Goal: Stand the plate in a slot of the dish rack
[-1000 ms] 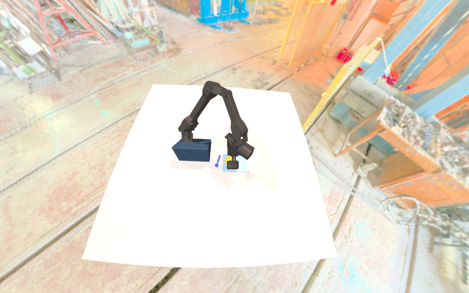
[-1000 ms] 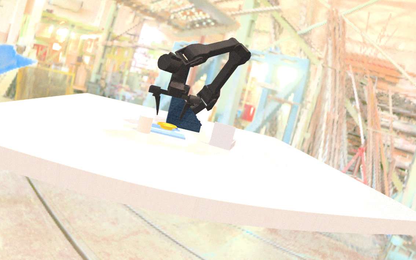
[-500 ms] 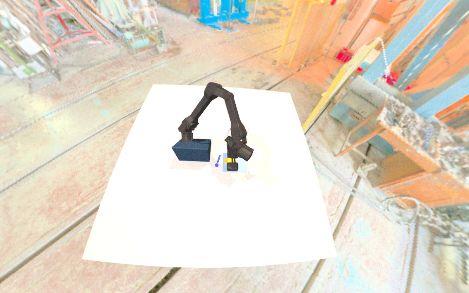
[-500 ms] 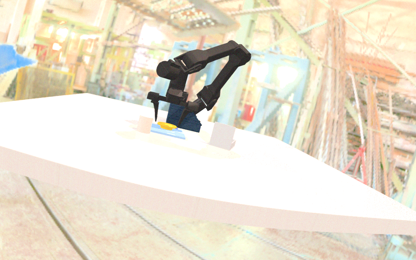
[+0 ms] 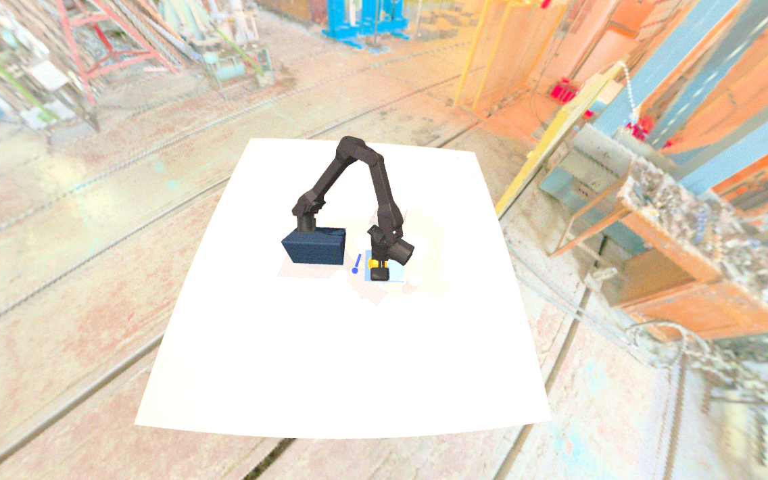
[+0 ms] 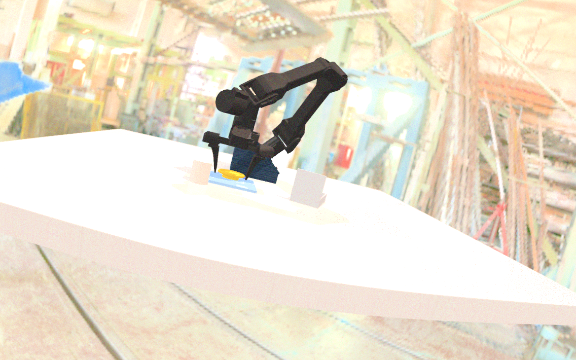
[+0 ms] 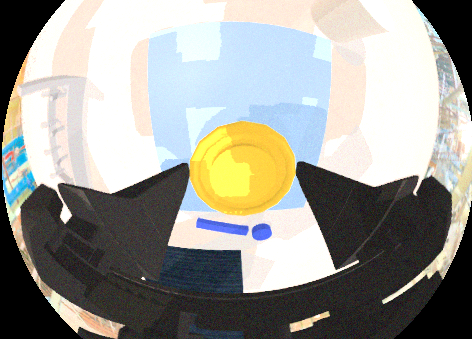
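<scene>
The yellow round plate (image 5: 373,263) (image 6: 230,174) (image 7: 243,171) lies flat, face up, on the light blue board (image 5: 397,274) (image 6: 242,185) (image 7: 240,75). My gripper (image 6: 230,176) (image 7: 244,168) is open and points down, low over the board. Its fingertips stand on opposite sides of the plate, very close to the rim; nothing is gripped. The pale dish rack (image 6: 308,185) (image 7: 76,115) stands to one side of the board, at the left in the wrist view, where small pegs show along it. In the top view the rack is lost in the white glare.
A pale cylinder (image 6: 200,172) (image 7: 347,16) stands beside the board, away from the rack. A blue bar (image 5: 358,260) (image 7: 222,226) with a small blue disc (image 5: 354,270) (image 7: 261,231) lies between the board and a dark blue block (image 5: 318,247) (image 6: 254,165) (image 7: 205,267).
</scene>
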